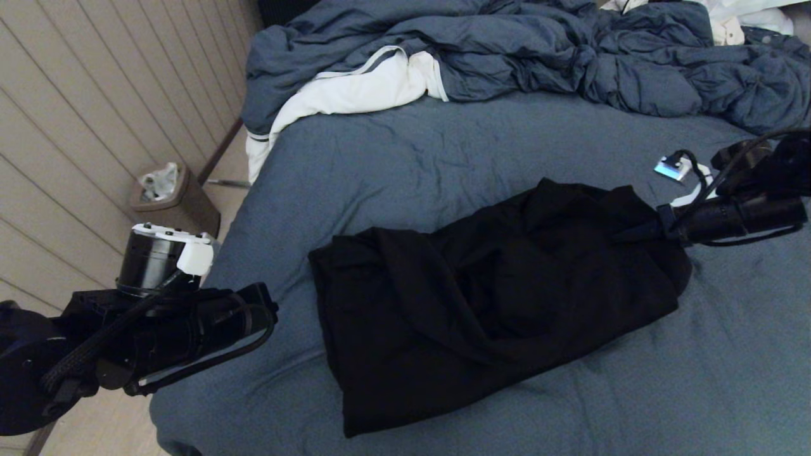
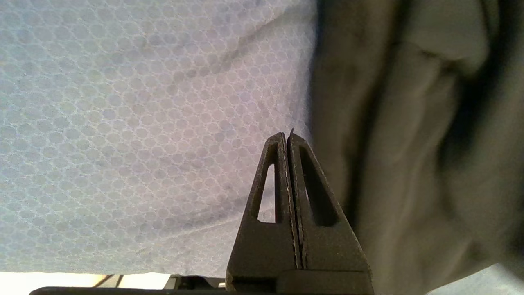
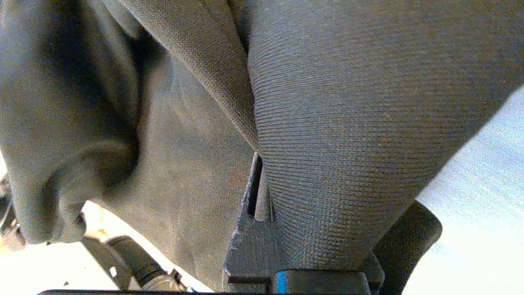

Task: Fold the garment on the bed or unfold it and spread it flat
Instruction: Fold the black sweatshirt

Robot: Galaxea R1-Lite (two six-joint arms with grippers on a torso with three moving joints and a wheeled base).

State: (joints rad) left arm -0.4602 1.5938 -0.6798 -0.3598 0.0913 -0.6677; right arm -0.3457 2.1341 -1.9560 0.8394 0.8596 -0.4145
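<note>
Right gripper [image 1: 633, 235], centre right of frame, jaws clamped on the black hooded sweatshirt [image 1: 494, 297] edge, apparently to fold it across the slate-blue bed [image 1: 443, 152]. Left gripper [image 2: 288, 141], lower left, jaws closed, empty.

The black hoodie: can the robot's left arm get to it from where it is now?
Probably yes. The left gripper, shut and empty, hangs over bare sheet of the bed right beside the black hoodie, with nothing between them. The right gripper already pinches the hoodie's far end.
</note>
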